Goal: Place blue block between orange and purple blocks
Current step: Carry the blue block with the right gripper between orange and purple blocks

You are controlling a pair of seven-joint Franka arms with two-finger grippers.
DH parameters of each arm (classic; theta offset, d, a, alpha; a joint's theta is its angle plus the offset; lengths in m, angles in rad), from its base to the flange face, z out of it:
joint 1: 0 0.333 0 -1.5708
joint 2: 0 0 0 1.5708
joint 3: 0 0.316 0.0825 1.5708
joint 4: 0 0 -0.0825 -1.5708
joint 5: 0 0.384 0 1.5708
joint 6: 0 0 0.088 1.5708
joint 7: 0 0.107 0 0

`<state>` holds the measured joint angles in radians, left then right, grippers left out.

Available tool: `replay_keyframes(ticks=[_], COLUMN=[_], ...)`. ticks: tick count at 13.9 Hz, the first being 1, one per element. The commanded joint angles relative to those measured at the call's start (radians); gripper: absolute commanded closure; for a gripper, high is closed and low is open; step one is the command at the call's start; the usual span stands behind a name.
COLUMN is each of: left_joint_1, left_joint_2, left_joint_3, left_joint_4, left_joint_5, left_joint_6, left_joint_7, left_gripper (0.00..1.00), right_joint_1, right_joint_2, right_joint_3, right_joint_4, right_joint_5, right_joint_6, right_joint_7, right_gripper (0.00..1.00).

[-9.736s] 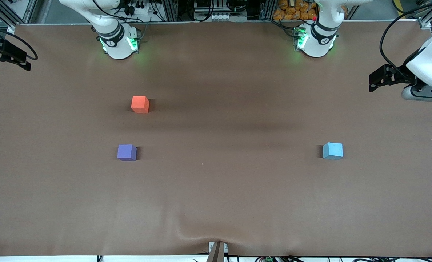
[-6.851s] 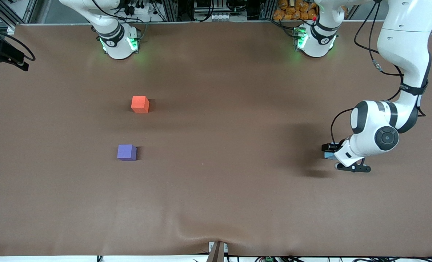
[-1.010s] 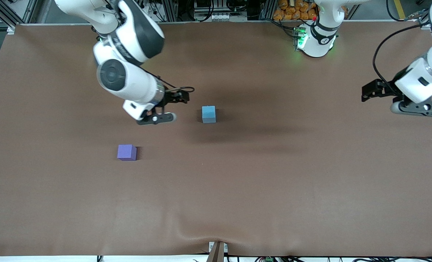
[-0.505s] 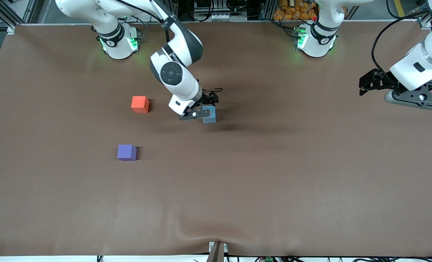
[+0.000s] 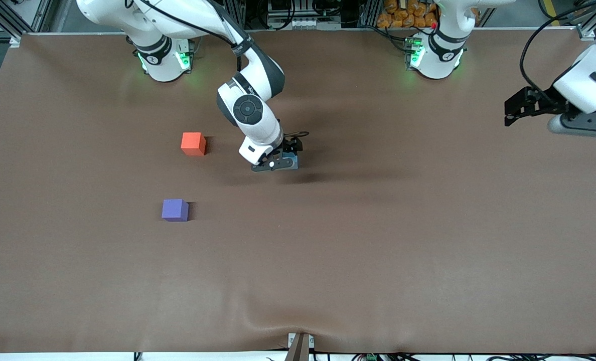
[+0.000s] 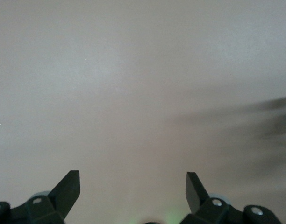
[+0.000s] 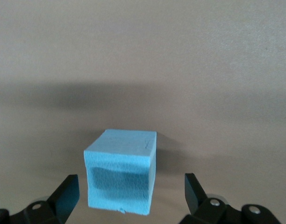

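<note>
While resting on the brown table (image 5: 378,240), blue block (image 5: 293,161) sits directly under right gripper (image 5: 284,159), low over it, fingers spread wide to either side and not touching its faces. Nothing gripped: clear gaps between block and each fingertip in right wrist view, where blue block (image 7: 120,171) fills the space midway between the two dark fingertips (image 7: 67,192), one corner edge turned toward the camera, flat on the table with its own shadow on the surface. Mostly hidden in front view, only a sliver of blue showing past the gripper body and camera bracket; full cube and finger gaps visible only from right wrist. Block location: mid-table, roughly level with orange block (image 5: 193,143), well apart from it toward the left arm's end. Purple block (image 5: 175,209) nearer the front camera than the orange one, almost straight below it in front view, well apart from both other cubes. Orange and purple cubes seen in front view only, neither in any wrist view. Left gripper (image 5: 516,106) up in the air over the left arm's end of the table, still drawing back toward its own side, holding nothing. Left wrist view: left gripper (image 6: 132,186) wide open, fingertips far apart, only bare table surface and a faint dark shadow streak underneath, no cube in sight.
</note>
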<state>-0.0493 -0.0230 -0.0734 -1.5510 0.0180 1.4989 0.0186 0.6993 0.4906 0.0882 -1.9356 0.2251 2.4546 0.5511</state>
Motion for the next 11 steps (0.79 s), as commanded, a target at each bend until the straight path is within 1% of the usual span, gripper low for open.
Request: replay_keyframes(ticks=[1, 2, 5, 6, 7, 8, 9, 11], left_joint_1=[0.008, 0.008, 0.023, 0.023, 0.023, 0.025, 0.023, 0.019], left_joint_2=[-0.018, -0.018, -0.026, -0.026, -0.022, -0.018, -0.015, -0.012], left_joint_3=[0.001, -0.003, 0.007, 0.009, 0.011, 0.012, 0.012, 0.004], left_joint_4=[0.02, 0.02, 0.022, 0.025, 0.028, 0.028, 0.028, 0.026], left_joint_5=[0.019, 0.02, 0.01, 0.019, 0.019, 0.022, 0.033, 0.065], left_joint_6=[-0.052, -0.054, -0.052, -0.051, -0.048, -0.046, -0.046, -0.046], left_joint_7=[0.006, 0.021, 0.151, 0.152, 0.15, 0.152, 0.153, 0.152], left_gripper=[0.0, 0.0, 0.0, 0.0, 0.0, 0.0, 0.0, 0.0], right_joint_1=[0.019, 0.026, 0.045, 0.045, 0.04, 0.023, 0.008, -0.049], right_joint_2=[0.037, 0.048, 0.071, 0.069, 0.059, 0.036, -0.001, -0.093], right_joint_3=[-0.002, -0.002, -0.002, -0.002, -0.001, -0.001, -0.002, -0.005], right_joint_4=[0.014, 0.015, 0.015, 0.015, 0.02, 0.03, 0.04, 0.064], right_joint_5=[-0.029, -0.029, -0.03, -0.041, -0.052, -0.052, -0.056, -0.056], right_joint_6=[0.046, 0.05, 0.098, 0.098, 0.084, 0.052, -0.03, -0.252], right_joint_7=[0.063, 0.066, 0.105, 0.104, 0.108, 0.121, 0.107, 0.048], right_gripper=[0.0, 0.0, 0.0, 0.13, 0.81, 0.93, 1.0, 1.0])
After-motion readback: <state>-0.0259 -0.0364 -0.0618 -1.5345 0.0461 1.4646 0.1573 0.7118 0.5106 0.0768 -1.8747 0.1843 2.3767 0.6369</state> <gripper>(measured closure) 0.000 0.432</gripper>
